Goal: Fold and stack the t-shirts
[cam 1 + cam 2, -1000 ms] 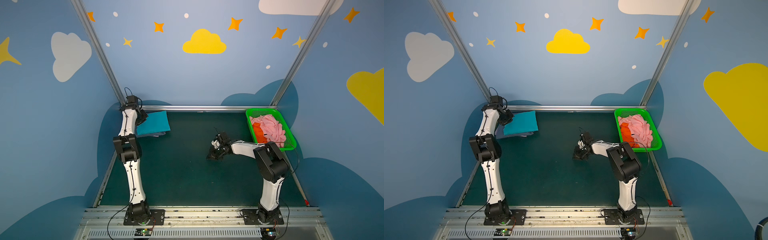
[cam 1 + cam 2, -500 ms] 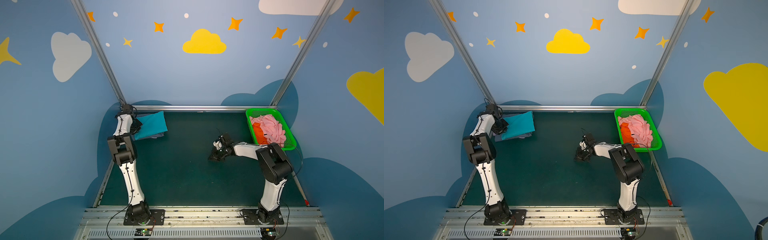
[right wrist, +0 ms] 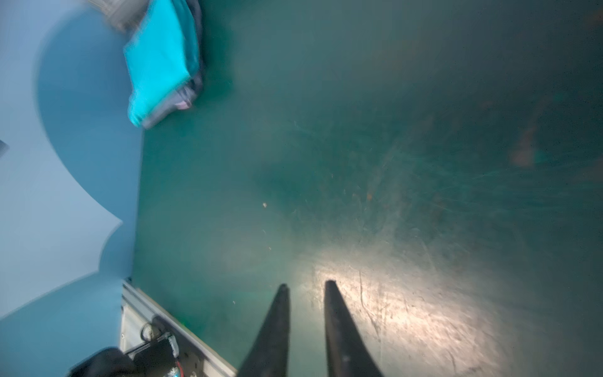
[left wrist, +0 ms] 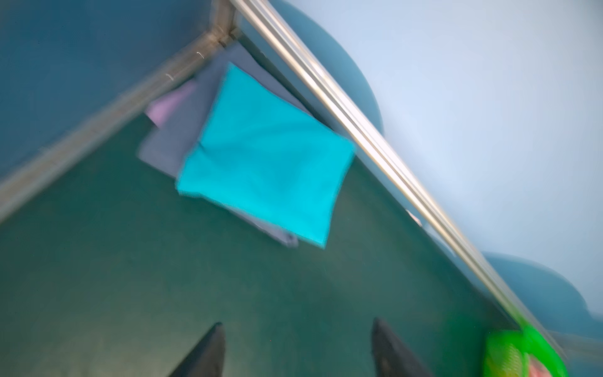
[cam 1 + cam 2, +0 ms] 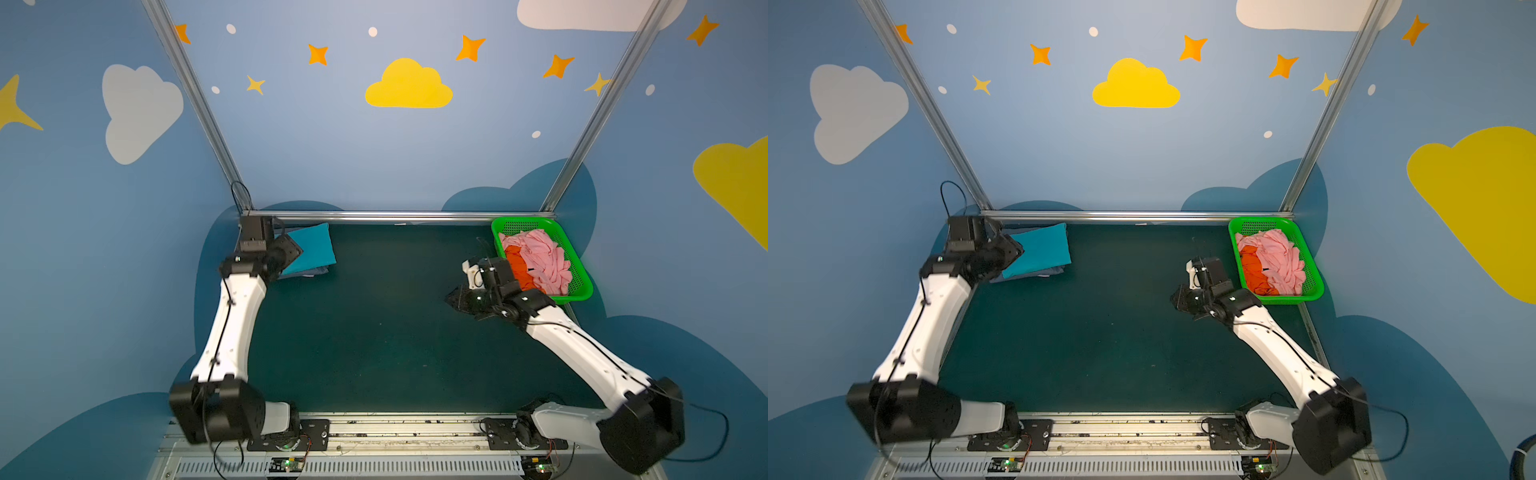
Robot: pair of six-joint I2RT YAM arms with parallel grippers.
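Holds nothing in L gripper (image 4: 297, 323), spread wide; has folded teal tee (image 4: 267, 156) ahead of it, atop slate-blue tee (image 4: 176, 137) & lavender tee (image 4: 169, 104). Holds nothing in R gripper (image 3: 306, 284), narrow gap, over counter (image 3: 391, 163); has pink tee (image 5: 540, 257) + orange tee (image 5: 519, 268) in green basket (image 5: 515, 226) near, behind it

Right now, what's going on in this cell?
Folding job, part done. A folded teal t-shirt tops a slate-blue t-shirt and a lavender t-shirt in the far left corner. The left pincer hovers near that stack, open and empty. The right pincer, slightly open and empty, is over the mat beside the green basket, where the pink t-shirt and orange t-shirt lie unfolded.
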